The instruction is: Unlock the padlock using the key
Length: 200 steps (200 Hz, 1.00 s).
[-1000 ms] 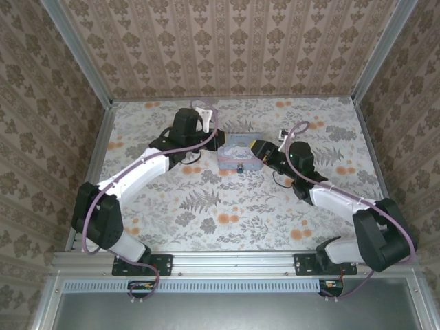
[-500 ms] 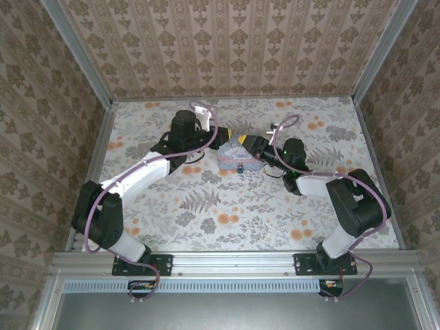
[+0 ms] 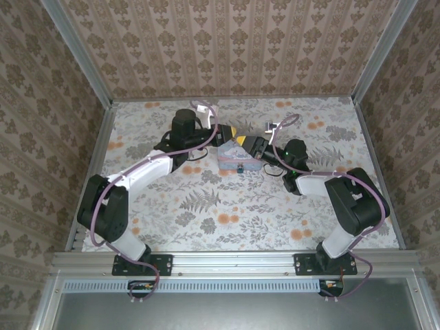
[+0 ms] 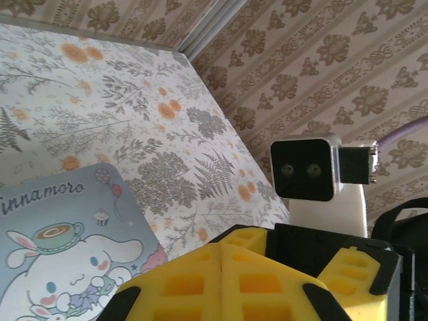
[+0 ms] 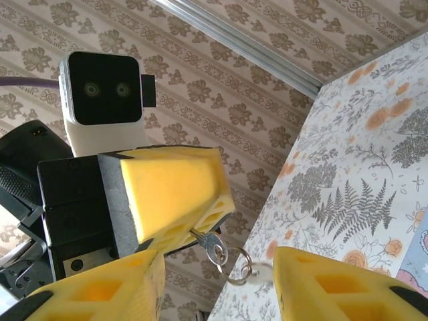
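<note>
My left gripper (image 5: 200, 231) is shut on the key (image 5: 215, 249), a small metal key whose head and ring (image 5: 239, 266) stick out below its yellow pads. My right gripper (image 5: 219, 266) is open, its two yellow fingertips standing either side of the hanging ring. From above, the left gripper (image 3: 229, 133) and right gripper (image 3: 249, 144) meet over the back of the pale blue tin (image 3: 238, 162). The tiny dark padlock (image 3: 240, 167) hangs at the tin's front. In the left wrist view the pads (image 4: 200, 281) are pressed together above the tin's lid (image 4: 60, 247).
The floral mat (image 3: 227, 213) covers the table, with free room in front of the tin. Wallpapered walls (image 3: 227, 41) and aluminium rails (image 3: 93, 161) close in the back and sides. The right wrist camera housing (image 4: 304, 168) sits close above my left fingers.
The right arm has folded in and brought its gripper left, close to the left gripper above the tin. The left gripper has turned, so its yellow tip shows from above.
</note>
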Each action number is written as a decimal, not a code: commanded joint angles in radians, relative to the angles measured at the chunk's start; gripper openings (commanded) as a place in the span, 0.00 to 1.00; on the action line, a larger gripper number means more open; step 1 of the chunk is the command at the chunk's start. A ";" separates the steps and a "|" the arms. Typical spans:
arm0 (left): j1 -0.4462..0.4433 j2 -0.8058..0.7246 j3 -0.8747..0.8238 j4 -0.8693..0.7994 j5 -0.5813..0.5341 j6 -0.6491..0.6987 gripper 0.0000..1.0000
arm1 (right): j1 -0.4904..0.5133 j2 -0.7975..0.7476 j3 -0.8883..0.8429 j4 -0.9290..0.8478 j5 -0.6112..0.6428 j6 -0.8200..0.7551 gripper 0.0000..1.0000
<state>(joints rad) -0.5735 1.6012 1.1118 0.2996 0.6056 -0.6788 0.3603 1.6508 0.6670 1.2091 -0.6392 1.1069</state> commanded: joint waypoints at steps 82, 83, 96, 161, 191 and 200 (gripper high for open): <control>0.000 0.047 0.011 0.084 0.097 -0.076 0.00 | -0.007 0.016 0.019 0.071 -0.072 -0.011 0.44; 0.000 0.047 0.012 0.084 0.097 -0.077 0.00 | -0.007 0.015 0.019 0.072 -0.072 -0.011 0.44; -0.002 0.051 0.016 0.084 0.097 -0.079 0.00 | -0.006 0.015 0.017 0.071 -0.071 -0.011 0.43; -0.003 0.064 0.026 0.082 0.093 -0.084 0.00 | -0.007 0.020 0.006 0.079 -0.080 -0.010 0.32; -0.003 0.068 0.028 0.085 0.091 -0.087 0.00 | -0.007 0.020 0.003 0.083 -0.086 -0.009 0.30; -0.005 0.068 0.028 0.084 0.092 -0.088 0.00 | -0.007 0.021 0.003 0.083 -0.088 -0.009 0.30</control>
<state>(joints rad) -0.5747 1.6524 1.1126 0.3534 0.6853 -0.7567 0.3576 1.6585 0.6666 1.2308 -0.6899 1.1038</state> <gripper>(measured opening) 0.048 0.296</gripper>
